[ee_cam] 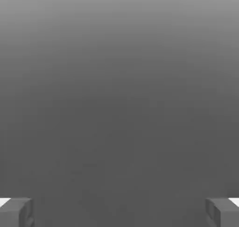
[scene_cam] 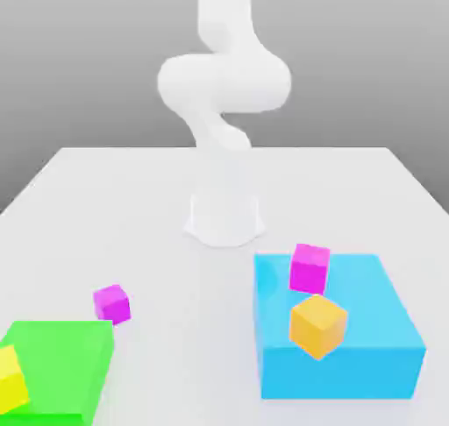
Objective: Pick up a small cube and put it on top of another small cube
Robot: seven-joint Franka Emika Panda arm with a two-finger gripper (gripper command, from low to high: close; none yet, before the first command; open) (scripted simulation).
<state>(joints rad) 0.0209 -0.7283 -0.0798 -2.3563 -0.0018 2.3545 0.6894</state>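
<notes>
the white table [scene_cam: 131,205] spans the exterior view, with the white robot arm [scene_cam: 224,82] rising from its round base at the far middle. on the exterior view's right sits a big cyan block [scene_cam: 368,345]; at the near left corner lies a flatter green block [scene_cam: 70,363]. on the cyan block rests the orange cube [scene_cam: 317,326], and just behind it the larger magenta cube [scene_cam: 310,267], near the block's far left edge. a yellow cube [scene_cam: 10,380] sits on the green block at the picture's left edge. the smallest magenta cube [scene_cam: 112,303] stands on the bare table, just beyond the green block's far corner, well apart from the other magenta cube. in the hand view the gripper [ee_cam: 119,212] has its fingertips [ee_cam: 16,212] spread wide, nothing between them.
</notes>
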